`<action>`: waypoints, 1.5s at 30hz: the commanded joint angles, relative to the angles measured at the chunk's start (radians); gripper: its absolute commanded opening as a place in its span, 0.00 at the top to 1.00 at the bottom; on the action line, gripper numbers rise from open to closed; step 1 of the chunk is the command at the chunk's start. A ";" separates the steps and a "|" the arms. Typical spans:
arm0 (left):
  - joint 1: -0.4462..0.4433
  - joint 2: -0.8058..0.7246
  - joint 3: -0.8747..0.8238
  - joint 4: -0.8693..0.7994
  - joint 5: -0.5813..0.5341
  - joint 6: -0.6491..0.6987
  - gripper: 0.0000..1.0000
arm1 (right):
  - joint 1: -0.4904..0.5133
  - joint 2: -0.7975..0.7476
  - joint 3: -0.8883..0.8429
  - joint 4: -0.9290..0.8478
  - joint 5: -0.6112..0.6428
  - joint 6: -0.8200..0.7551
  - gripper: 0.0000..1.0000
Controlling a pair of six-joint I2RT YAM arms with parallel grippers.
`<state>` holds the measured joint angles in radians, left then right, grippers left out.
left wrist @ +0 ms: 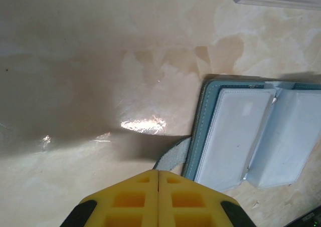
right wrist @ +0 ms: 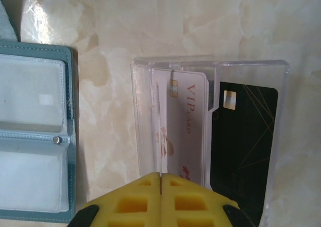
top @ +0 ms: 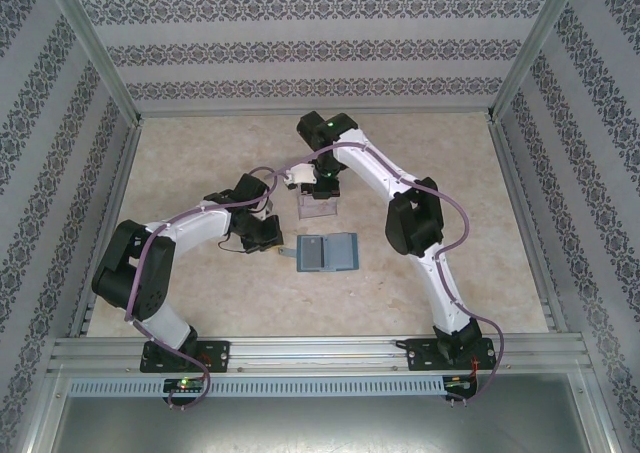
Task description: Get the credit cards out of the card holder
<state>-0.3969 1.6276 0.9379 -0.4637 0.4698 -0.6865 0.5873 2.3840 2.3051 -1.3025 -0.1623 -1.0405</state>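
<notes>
Caution: with pale VIP card and dark card in clear tray beside open card holder, avoid knocking tray with pressed-together, empty right gripper, or holder with likewise closed left gripper.

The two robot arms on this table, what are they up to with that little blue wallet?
They are emptying a card holder. It lies open on the table and its pockets look empty. A pale card and a dark card sit in a clear tray near it. The right hand hangs shut over the tray by the pale card; the left hand is shut, just off the holder's edge.
</notes>
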 commanded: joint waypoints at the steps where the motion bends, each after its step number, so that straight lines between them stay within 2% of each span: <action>1: 0.011 -0.025 -0.014 -0.026 0.002 0.001 0.94 | 0.009 0.027 0.024 -0.043 -0.011 -0.007 1.00; 21: 0.012 0.007 -0.013 -0.004 0.037 0.021 0.94 | 0.036 0.094 0.040 -0.036 0.028 0.210 1.00; 28: 0.013 0.011 0.003 -0.020 0.044 0.038 0.94 | 0.034 0.076 0.042 -0.007 0.084 0.241 0.83; 39: 0.013 0.009 0.014 -0.002 0.065 0.035 0.94 | 0.037 -0.029 -0.006 0.082 0.190 0.261 0.78; 45: 0.011 0.008 0.022 0.000 0.083 0.037 0.94 | 0.033 -0.102 -0.069 0.141 0.161 0.318 0.77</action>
<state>-0.3969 1.6279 0.9302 -0.4656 0.5274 -0.6674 0.6136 2.3608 2.2696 -1.1988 -0.0040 -0.7731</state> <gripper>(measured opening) 0.058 0.231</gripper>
